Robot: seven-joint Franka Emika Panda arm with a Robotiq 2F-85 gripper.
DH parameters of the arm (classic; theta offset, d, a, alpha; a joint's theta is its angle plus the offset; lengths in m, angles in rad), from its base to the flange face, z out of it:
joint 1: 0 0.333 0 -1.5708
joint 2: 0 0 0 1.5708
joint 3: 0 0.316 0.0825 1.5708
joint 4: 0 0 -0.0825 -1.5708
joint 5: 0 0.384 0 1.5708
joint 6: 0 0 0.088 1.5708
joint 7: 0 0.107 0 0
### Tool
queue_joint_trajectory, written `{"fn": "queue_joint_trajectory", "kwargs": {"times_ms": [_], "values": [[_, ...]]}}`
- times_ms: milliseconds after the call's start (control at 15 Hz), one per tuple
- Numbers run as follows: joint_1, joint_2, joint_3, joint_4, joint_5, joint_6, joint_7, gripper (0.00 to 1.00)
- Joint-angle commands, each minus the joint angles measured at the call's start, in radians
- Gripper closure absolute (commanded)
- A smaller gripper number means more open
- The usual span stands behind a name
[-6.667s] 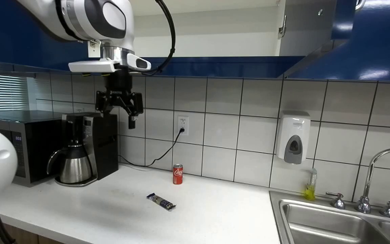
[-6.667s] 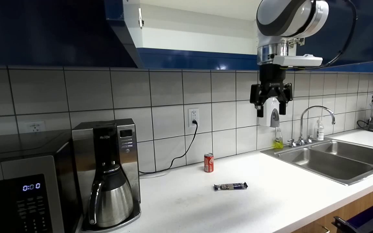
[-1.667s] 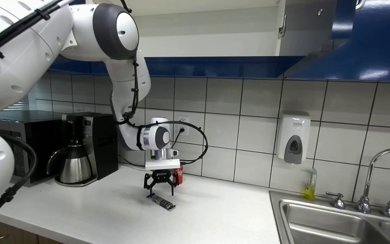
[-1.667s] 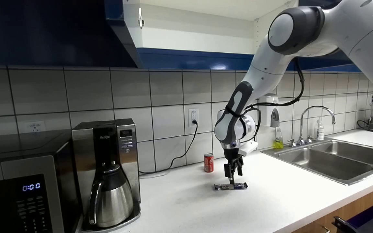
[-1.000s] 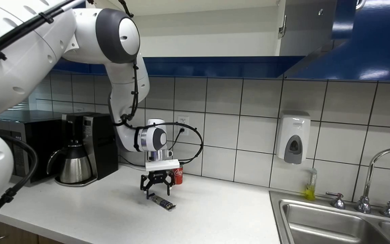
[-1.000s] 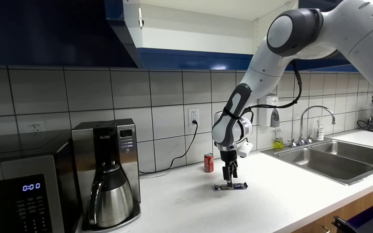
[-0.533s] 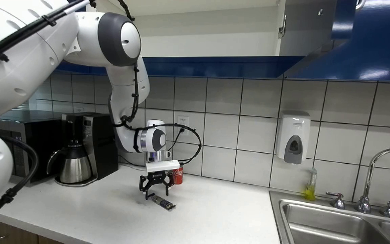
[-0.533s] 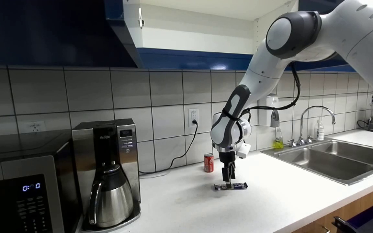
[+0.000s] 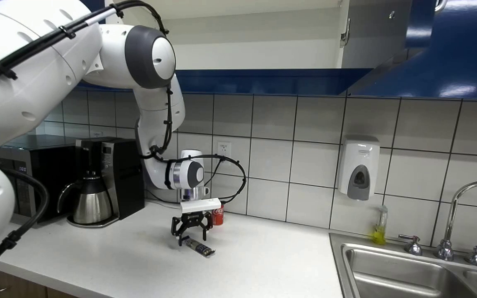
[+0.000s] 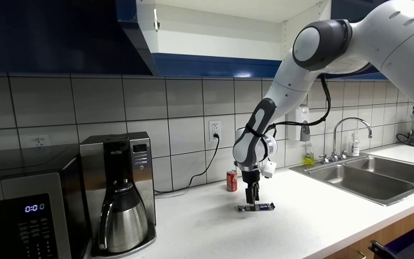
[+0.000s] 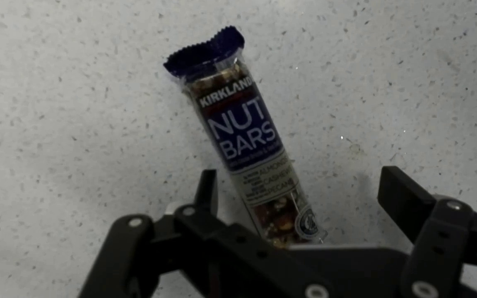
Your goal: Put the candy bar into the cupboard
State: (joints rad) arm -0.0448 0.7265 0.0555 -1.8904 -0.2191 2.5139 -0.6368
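- Since the earliest frames my arm [image 9: 157,99] has come down from beside the cupboard [image 10: 214,64], and my gripper [image 9: 192,241], which hung high, now stands low at the candy bar [image 11: 246,136].
- Over the last half second I have sunk only slightly; the candy bar has stayed put.
- My gripper is released, its fingers [image 11: 402,198] spread to either side of the candy bar; in the wrist view a strip of counter [image 9: 263,265] shows between it and each of them.
- Whether they touch the counter, I cannot tell.
- The candy bar lies flat on the counter, aslant in the wrist view and closer to the finger at picture left; its lower end there is hidden behind my gripper.
- Overhead, well apart from it, the cupboard shows its white interior.
- A red can [image 10: 231,181] stands upright near the candy bar, toward the tiled wall [image 10: 185,140].
- The coffee maker [image 10: 119,165] and microwave [image 10: 31,190] stand to one side of the candy bar, the sink [image 10: 367,181] to the other.
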Motion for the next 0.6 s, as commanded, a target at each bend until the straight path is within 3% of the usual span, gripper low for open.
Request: {"fn": "queue_joint_trajectory", "kwargs": {"times_ms": [0, 533], "values": [[-0.041, 0.025, 0.033, 0.036, -0.006, -0.002, -0.063, 0.00], [-0.051, 0.049, 0.033, 0.062, -0.005, -0.005, -0.110, 0.00]]}}
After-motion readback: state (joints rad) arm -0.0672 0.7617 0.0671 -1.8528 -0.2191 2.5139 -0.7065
